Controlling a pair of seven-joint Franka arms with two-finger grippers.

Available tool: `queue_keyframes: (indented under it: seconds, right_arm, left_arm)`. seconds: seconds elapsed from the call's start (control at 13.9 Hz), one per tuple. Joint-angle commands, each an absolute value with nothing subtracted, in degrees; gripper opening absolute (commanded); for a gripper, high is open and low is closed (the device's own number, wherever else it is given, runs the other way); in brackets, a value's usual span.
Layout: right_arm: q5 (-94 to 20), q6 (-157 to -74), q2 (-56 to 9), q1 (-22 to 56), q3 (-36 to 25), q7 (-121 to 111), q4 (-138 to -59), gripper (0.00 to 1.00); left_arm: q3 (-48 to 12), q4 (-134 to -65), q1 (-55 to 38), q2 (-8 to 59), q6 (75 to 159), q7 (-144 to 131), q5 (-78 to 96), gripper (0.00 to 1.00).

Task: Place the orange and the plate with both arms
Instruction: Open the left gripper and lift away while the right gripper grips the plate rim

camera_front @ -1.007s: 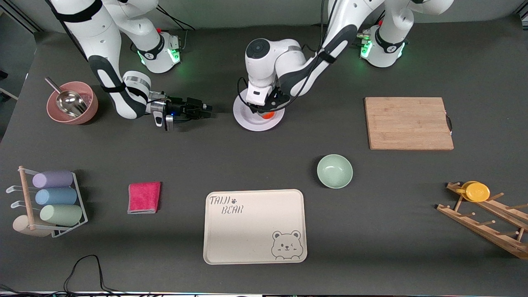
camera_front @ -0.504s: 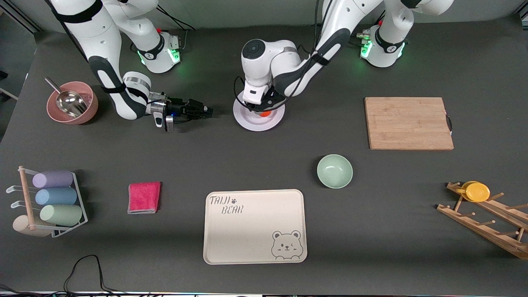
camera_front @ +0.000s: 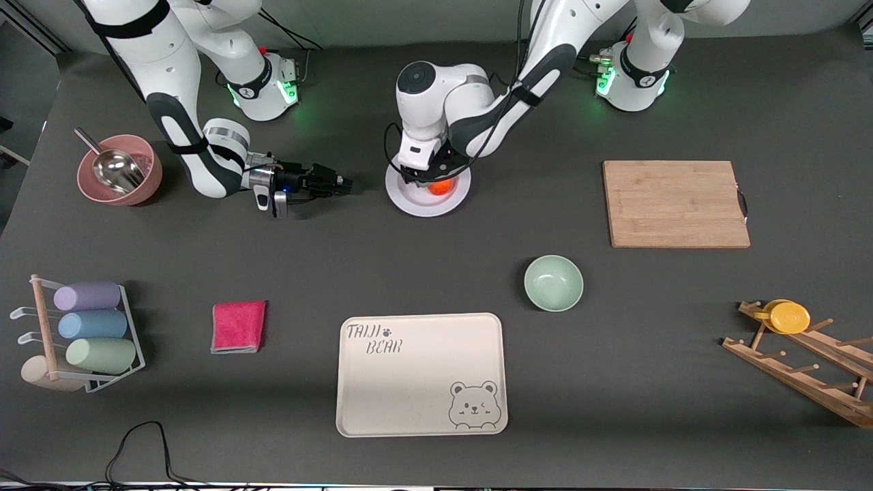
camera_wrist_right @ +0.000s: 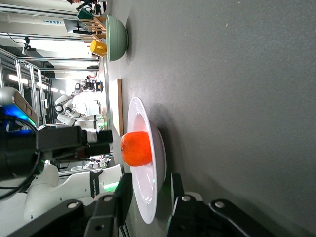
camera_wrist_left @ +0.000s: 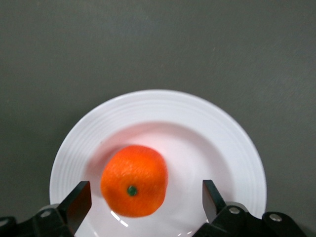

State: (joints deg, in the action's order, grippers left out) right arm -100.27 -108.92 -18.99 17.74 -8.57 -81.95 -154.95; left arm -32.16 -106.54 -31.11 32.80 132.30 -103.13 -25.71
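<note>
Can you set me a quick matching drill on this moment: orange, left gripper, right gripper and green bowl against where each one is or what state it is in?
Things:
1. orange
2. left gripper
3. right gripper
4. green bowl

Place or state:
A. low beside the plate, fingers short of its rim, toward the right arm's end
B. resting on the plate
C. open, over the plate, not touching the fruit
D. nearer the front camera than the plate, beside the tray

Pairs: 1-B, 2-C, 3-A, 4-D
</note>
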Motion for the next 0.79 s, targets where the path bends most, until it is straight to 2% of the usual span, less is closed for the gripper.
queue_keyframes:
  seconds: [0.0, 0.29, 0.5, 0.72]
  right_arm:
    - [-102.2, -108.3, -21.4, 17.7, -8.1, -83.8, -153.9, 0.39]
    - [-107.3, -108.3, -23.9, 18.7, -6.0, -86.4, -152.8, 0.39]
    - [-110.6, -108.4, -24.1, 18.7, -3.3, -86.4, -152.5, 0.39]
    - [-112.7, -108.8, -24.5, 18.7, -1.4, -86.5, -151.9, 0.39]
  left_arm:
    - [-31.6, -104.3, -28.9, 30.5, 127.4, -97.6, -26.4, 1.00]
    - [-32.3, -99.3, -21.6, 26.6, 115.5, -77.9, -24.2, 1.00]
    - [-32.1, -99.0, -12.1, 20.9, 112.6, -55.7, -16.5, 1.00]
    - [-32.1, -94.7, -1.4, 17.6, 104.4, -35.5, -13.3, 1.00]
